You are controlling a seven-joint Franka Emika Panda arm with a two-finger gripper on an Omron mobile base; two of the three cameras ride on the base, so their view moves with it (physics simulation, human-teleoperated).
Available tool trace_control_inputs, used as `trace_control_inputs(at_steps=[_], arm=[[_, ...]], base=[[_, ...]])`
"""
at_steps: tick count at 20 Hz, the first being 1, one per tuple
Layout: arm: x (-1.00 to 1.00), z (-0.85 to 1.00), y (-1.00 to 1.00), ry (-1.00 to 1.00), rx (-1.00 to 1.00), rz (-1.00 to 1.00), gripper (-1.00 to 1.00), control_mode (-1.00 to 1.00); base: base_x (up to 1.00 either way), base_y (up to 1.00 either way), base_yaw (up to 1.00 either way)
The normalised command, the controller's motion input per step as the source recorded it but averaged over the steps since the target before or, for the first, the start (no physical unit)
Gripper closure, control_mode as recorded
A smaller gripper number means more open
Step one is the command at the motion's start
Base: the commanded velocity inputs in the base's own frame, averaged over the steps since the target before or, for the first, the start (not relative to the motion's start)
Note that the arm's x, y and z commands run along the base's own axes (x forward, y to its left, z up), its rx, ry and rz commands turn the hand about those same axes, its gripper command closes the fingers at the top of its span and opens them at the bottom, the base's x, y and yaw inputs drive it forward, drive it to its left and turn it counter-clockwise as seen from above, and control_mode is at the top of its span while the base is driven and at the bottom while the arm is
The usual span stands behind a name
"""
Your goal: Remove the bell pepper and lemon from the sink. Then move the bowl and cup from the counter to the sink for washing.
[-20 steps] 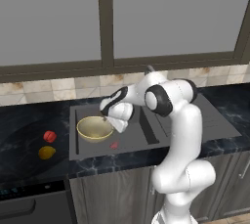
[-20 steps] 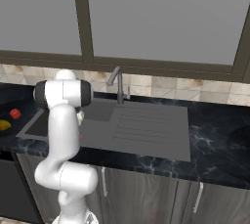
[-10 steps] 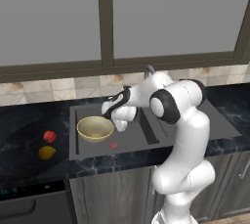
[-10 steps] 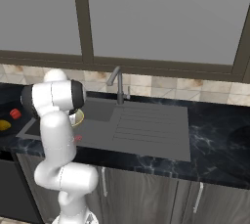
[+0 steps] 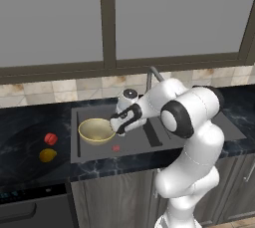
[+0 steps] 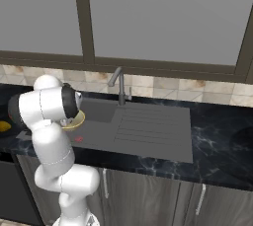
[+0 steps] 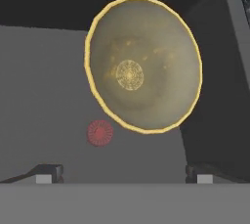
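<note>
While hand [image 7: 122,171] gapes empty | sink [image 5: 149,145]: one bowl [image 5: 96,130], one cup | counter [image 5: 25,147]: one bell pepper [image 5: 50,138], one lemon [image 5: 48,155]

The dark grey rectangular sink [image 5: 127,145] is viewed forward and downward from behind the arm, left and right [image 6: 148,131]. Both views share it. The shiny golden-brass bowl [image 7: 144,64] is seen closely from the hand, toward twelve o'clock.

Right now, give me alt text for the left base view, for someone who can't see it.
A golden bowl sits in the dark sink, with the white arm's open gripper beside its rim. A red bell pepper and lemon lie on the black counter.
</note>
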Motion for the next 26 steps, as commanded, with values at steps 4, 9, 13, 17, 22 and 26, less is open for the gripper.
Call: trace_control_inputs(at_steps=[4, 9, 13, 17, 22, 26], arm=[[-0.18, 0.43, -0.03, 0.13, 0.0, -0.51, -1.0, -1.0], [-0.11, 0.49, 0.0, 0.22, 0.0, -0.48, -1.0, -1.0], [-0.24, 0.39, -0.09, 0.21, 0.04, -0.42, -1.0, -1.0], [-0.29, 0.38, -0.15, 0.14, 0.05, -0.39, -1.0, -1.0], [-0.42, 0.29, -0.14, 0.02, 0.07, -0.37, -1.0, -1.0], [-0.46, 0.22, -0.09, -0.05, 0.02, -0.38, -1.0, -1.0]], base=[[0.0, 0.0, 0.0], [0.0, 0.0, 0.0], [0.0, 0.0, 0.0], [0.0, 0.0, 0.0], [0.0, 0.0, 0.0], [0.0, 0.0, 0.0]])
